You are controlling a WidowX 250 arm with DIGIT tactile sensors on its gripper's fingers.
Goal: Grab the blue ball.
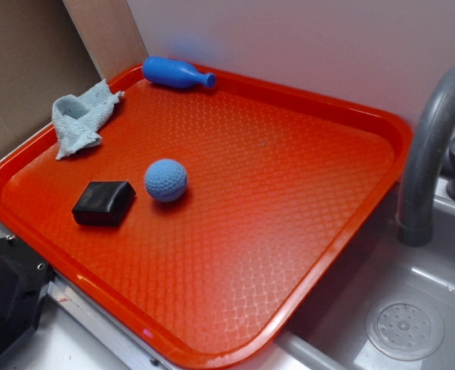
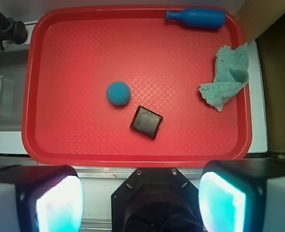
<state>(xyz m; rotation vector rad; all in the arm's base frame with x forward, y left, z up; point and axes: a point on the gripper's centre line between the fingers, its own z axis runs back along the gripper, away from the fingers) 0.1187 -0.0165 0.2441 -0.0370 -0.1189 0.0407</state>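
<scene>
The blue ball (image 1: 166, 180) is a light-blue dimpled sphere lying on the red tray (image 1: 312, 254), left of its middle. It lies right next to a black block (image 1: 103, 203). In the wrist view the ball (image 2: 118, 93) lies near the tray's middle, up and left of the block (image 2: 146, 122). My gripper (image 2: 140, 200) is high above the tray's near edge (image 2: 133, 159), well away from the ball. Its two pads (image 2: 60, 205) stand far apart with nothing between them. The gripper does not show in the exterior view.
A darker blue bowling-pin toy (image 1: 176, 73) lies at the tray's far edge. A crumpled grey-green cloth (image 1: 81, 117) lies at the tray's far left corner. A grey faucet (image 1: 428, 146) and sink basin (image 1: 405, 327) are to the right of the tray. A black base (image 1: 4, 301) is at lower left.
</scene>
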